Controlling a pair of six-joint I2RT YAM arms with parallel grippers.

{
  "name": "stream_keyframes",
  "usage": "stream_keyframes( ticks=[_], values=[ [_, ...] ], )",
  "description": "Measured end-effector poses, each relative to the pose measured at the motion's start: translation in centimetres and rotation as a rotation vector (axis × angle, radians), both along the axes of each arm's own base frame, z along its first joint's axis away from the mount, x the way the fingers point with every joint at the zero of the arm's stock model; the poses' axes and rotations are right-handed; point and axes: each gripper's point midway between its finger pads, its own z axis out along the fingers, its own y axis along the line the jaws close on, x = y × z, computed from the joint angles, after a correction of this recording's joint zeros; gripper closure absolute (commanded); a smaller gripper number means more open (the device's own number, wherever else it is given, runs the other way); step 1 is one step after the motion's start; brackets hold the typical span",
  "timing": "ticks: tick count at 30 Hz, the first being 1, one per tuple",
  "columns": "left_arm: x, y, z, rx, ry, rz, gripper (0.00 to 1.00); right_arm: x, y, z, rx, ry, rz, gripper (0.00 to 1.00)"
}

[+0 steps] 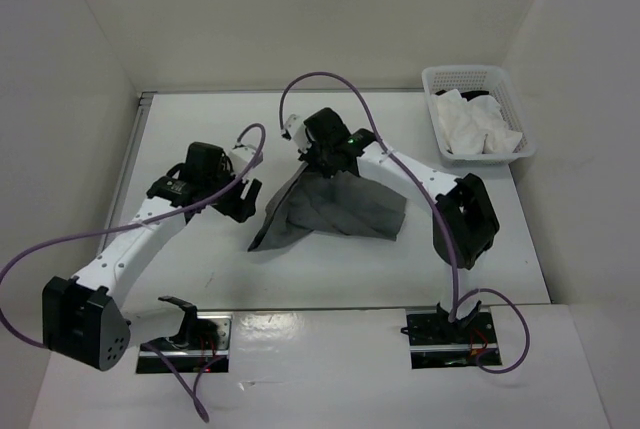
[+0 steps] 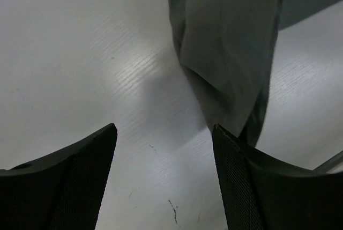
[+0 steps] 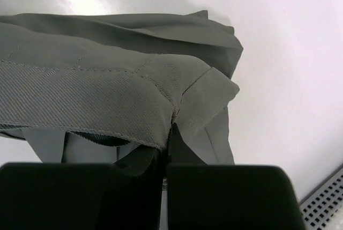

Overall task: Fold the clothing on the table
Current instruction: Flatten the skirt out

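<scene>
A: Right gripper (image 3: 166, 157), what's it doing?
B: Closed tight, and it has the skirt (image 3: 107, 96). A stitched edge is pinched between the two fingers, and folds of grey cloth bunch up just above them.
A: Left gripper (image 2: 163, 131)?
B: Jaws wide apart, holding nothing. Bare table (image 2: 80, 53) shows between the fingers. A hanging corner of the skirt comes down right by the fingertip on the right of the wrist view. I can't tell whether it touches.
A: Where's the skirt overall?
B: Middle of the table in the top view. The upper end is gathered up at the right gripper, and the rest fans out downward. The lower left corner hangs above the table, close beside the left gripper. It's crumpled with layers overlapping, not flat.
A: Anything else?
B: A white lattice basket (image 1: 470, 71) sits at the far right corner with white cloths (image 1: 470, 129) inside, well apart from the skirt. A perforated metal rail (image 3: 324, 203) shows at the bottom right of the right wrist view.
</scene>
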Motion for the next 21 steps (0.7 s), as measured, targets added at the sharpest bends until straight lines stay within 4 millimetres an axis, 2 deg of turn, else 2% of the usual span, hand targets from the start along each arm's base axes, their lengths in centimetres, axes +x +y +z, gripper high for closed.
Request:
stream_keyframes(
  ticks=[3, 9, 15, 21],
  values=[
    [-0.7, -1.0, -1.0, 0.028, 0.007, -0.073, 0.19, 1.1, -1.0, 0.0, 0.002, 0.000, -0.048, 1.00],
    [-1.6, -1.7, -1.3, 0.039, -0.023, -0.192, 0.18, 3.2, -2.3, -1.6, -0.006, 0.022, -0.120, 1.00],
    [-2.5, -2.5, -1.1, 0.040, -0.072, -0.323, 0.17, 3.6, -2.4, -2.4, -0.006, 0.043, -0.137, 1.00],
    [-2.7, -2.4, -3.4, 0.084, -0.077, -0.397, 0.11, 3.6, -2.2, -2.2, 0.001, 0.047, -0.132, 1.00]
  ],
)
